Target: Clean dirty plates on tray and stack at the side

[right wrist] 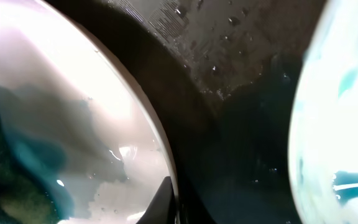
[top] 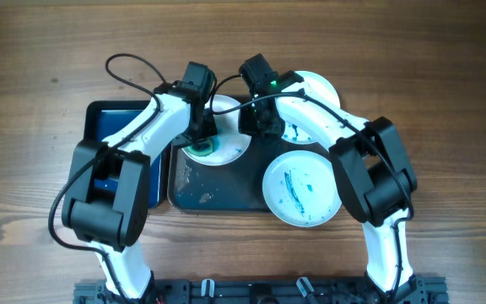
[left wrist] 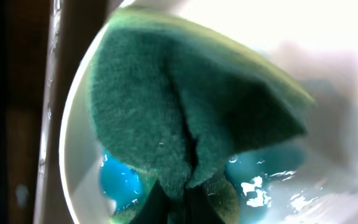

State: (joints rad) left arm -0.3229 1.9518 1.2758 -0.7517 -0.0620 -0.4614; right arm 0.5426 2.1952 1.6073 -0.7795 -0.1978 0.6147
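A white plate smeared with blue liquid lies at the back left of the black tray. My left gripper is shut on a green sponge and presses it onto this plate. In the left wrist view the sponge is folded between the fingers, over blue puddles on the plate. My right gripper pinches the plate's right rim. The right wrist view shows the rim running between the two fingers.
A second white plate with blue streaks lies at the tray's front right. A third plate lies at the back right, partly under the right arm. A blue bin stands left of the tray.
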